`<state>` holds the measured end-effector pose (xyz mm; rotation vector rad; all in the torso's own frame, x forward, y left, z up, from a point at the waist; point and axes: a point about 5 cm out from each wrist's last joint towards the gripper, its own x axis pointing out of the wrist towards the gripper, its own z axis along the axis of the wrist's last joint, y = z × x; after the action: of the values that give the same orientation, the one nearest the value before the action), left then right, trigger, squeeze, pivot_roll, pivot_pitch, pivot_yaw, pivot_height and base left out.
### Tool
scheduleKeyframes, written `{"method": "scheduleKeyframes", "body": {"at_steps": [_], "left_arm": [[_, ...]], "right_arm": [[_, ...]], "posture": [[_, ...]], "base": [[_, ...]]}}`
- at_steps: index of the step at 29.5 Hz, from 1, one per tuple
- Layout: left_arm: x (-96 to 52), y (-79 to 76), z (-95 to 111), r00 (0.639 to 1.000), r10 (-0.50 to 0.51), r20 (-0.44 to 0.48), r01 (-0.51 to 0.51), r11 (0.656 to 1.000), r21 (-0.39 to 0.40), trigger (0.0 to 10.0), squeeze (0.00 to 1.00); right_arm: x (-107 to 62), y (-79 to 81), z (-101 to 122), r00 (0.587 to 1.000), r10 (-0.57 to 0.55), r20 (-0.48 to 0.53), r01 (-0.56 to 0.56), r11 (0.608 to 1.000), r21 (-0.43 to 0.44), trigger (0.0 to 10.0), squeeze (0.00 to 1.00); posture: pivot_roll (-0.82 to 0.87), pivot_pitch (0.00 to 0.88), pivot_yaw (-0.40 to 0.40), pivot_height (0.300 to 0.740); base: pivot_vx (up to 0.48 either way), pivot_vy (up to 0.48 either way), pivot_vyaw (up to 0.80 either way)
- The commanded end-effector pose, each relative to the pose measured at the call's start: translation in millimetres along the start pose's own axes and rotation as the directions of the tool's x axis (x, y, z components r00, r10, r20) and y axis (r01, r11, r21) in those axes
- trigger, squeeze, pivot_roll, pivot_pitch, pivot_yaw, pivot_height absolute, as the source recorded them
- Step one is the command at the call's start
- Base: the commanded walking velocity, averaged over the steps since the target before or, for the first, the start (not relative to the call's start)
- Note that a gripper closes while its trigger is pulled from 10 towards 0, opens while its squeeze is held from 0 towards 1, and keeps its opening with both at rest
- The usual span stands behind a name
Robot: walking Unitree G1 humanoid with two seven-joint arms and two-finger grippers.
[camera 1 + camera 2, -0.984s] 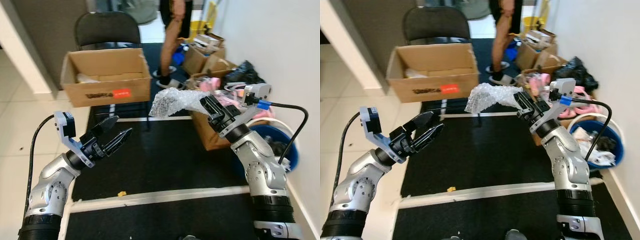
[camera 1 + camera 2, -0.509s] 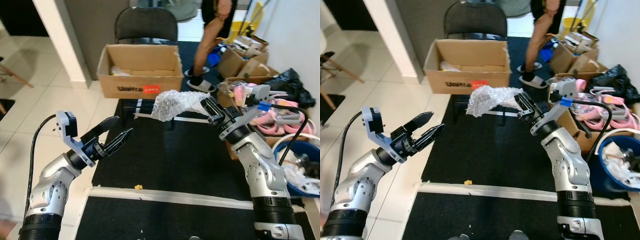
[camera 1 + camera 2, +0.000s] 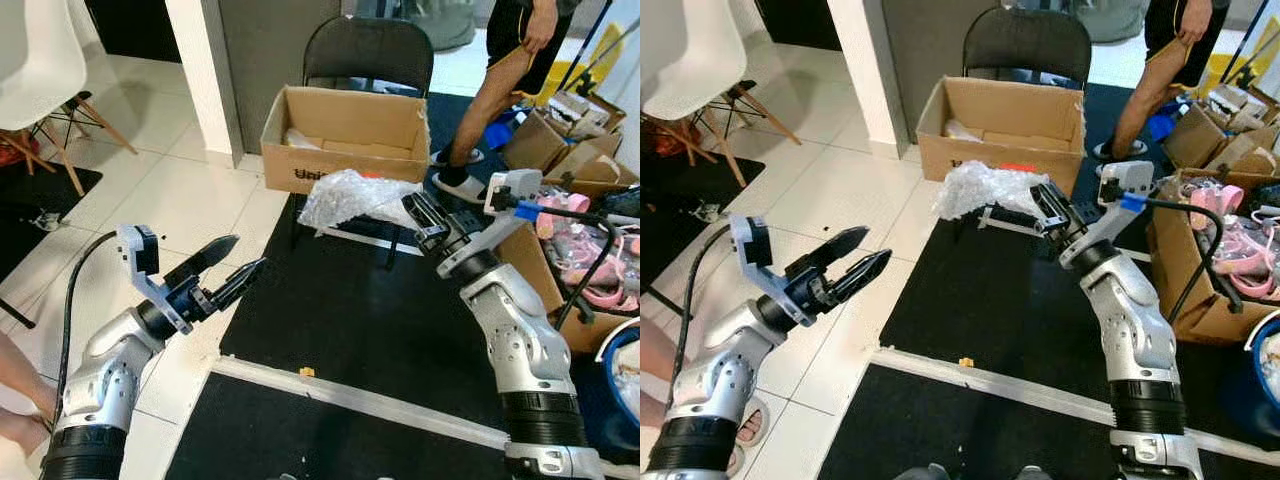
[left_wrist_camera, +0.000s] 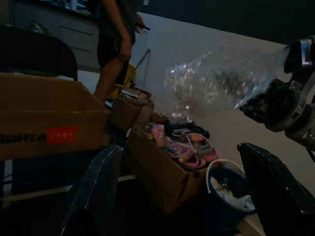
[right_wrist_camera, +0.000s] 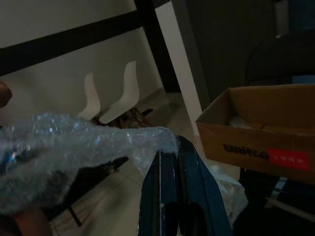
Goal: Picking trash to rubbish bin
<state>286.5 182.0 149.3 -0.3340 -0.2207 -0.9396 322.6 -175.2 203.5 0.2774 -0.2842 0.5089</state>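
Bubble wrap (image 3: pixel 345 195), crumpled and clear, sits at centre frame, pinched between the closed fingers of the right gripper (image 3: pixel 418 215), raised above the black mat (image 3: pixel 380 320). Left gripper (image 3: pixel 228 272) at lower left is spread wide and empty, over the edge of the white tiled floor (image 3: pixel 180 200). Cardboard box (image 3: pixel 345 140) rests on a black chair (image 3: pixel 370 50) at upper centre. Person's legs (image 3: pixel 490 100) stand at upper right.
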Motion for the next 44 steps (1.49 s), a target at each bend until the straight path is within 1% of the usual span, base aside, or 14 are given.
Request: {"method": "scheduleKeyframes", "body": {"at_steps": [1, 18, 26, 30, 33, 37, 44], "left_arm": [[-1.2, -1.1, -2.3, 1.0, -0.009, -0.008, 0.009, 1.0, -0.015, 10.0, 0.0], [0.5, 1.0, -0.5, 1.0, -0.008, 0.007, 0.008, 1.0, -0.012, 10.0, 0.0], [-3.1, 2.0, 3.7, 1.0, -0.005, 0.005, 0.005, 1.0, -0.002, 10.0, 0.0], [-2.2, 1.6, 3.5, 1.0, -0.011, 0.001, 0.011, 1.0, -0.003, 10.0, 0.0], [-1.2, 0.7, 2.5, 1.0, -0.017, 0.001, 0.017, 1.0, -0.005, 10.0, 0.0], [-0.5, 0.3, 1.6, 1.0, -0.02, 0.001, 0.02, 1.0, -0.008, 10.0, 0.0], [-0.7, 0.4, -0.2, 1.0, -0.022, 0.0, 0.022, 1.0, -0.014, 10.0, 0.0]], "right_arm": [[-4.6, -3.5, -1.3, 1.0, -0.017, -0.004, 0.017, 1.0, 0.005, 10.0, 0.0], [-5.5, -2.7, -1.3, 1.0, -0.02, -0.01, 0.02, 1.0, 0.002, 10.0, 0.0], [-4.4, -6.0, -3.2, 0.998, -0.059, -0.019, 0.059, 0.998, 0.008, 10.0, 0.0], [-2.6, -7.7, -4.2, 0.996, -0.08, -0.034, 0.08, 0.997, -0.008, 10.0, 0.0], [-2.0, -7.0, -5.7, 0.996, -0.078, -0.052, 0.077, 0.997, -0.013, 10.0, 0.0], [-1.9, -7.8, -5.3, 0.995, -0.086, -0.046, 0.085, 0.996, -0.01, 10.0, 0.0], [-0.9, -7.4, -4.3, 0.996, -0.084, -0.037, 0.084, 0.996, -0.016, 10.0, 0.0]], "posture": [[-0.01, 0.13, 0.019, 0.74], [-0.02, 0.135, 0.02, 0.74], [-0.02, 0.135, 0.02, 0.74], [-0.01, 0.135, 0.023, 0.74], [-0.01, 0.135, 0.023, 0.74], [-0.01, 0.133, 0.021, 0.74], [-0.01, 0.13, 0.016, 0.74]], "base": [[0.296, 0.0, 0.0], [0.341, 0.0, 0.0], [0.342, 0.0, 0.0], [0.342, 0.0, 0.0], [0.342, 0.0, -0.74], [0.342, 0.0, -0.78], [0.35, 0.0, 0.0]]}}
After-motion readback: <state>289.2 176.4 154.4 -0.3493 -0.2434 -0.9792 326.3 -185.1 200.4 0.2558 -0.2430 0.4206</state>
